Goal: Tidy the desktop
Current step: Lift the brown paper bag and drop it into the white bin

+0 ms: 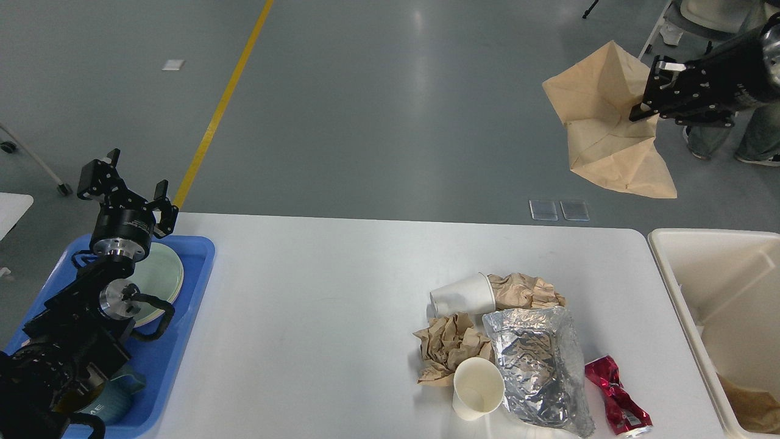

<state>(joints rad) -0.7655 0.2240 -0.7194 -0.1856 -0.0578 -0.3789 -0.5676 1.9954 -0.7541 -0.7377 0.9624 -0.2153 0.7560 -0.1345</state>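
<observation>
The white desktop carries a heap of litter at centre right: a tipped white paper cup, an upright paper cup, two crumpled brown paper wads, a foil tray and a crushed red can. My right gripper is shut on a brown paper bag and holds it high above the floor, beyond the table's far right corner. My left gripper is open and empty, raised over the blue tray.
A blue tray at the left holds a pale green plate and a teal mug. A cream bin stands at the table's right end with brown paper inside. A person's legs are at the far right.
</observation>
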